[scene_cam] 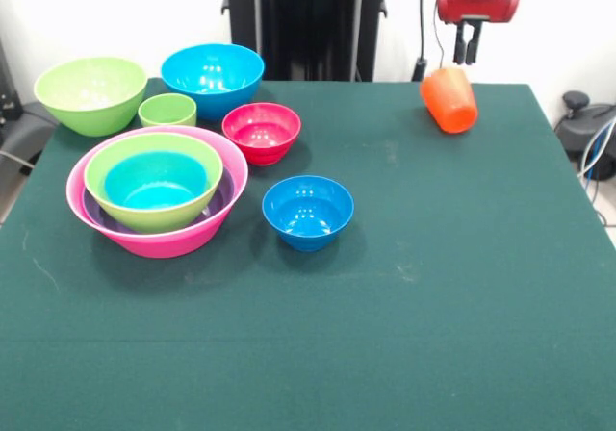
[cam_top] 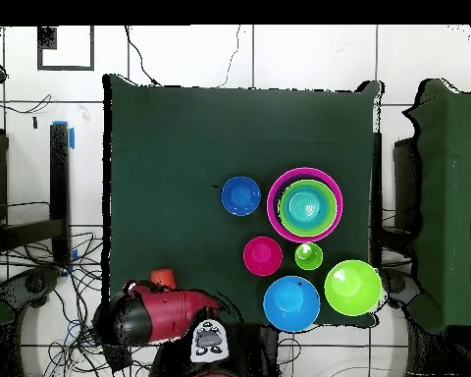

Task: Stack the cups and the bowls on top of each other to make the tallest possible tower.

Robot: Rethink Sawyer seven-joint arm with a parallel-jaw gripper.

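Bowls [scene_cam: 156, 192] on green table [scene_cam: 433, 277]; white tiled floor [cam_top: 279, 54], seemingly cable-strewn.

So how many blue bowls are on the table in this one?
2, not counting the teal one. The large blue bowl sits at the table's far edge, between the green bowl and the red bowl. The small blue bowl stands alone, right of the pink nested stack.
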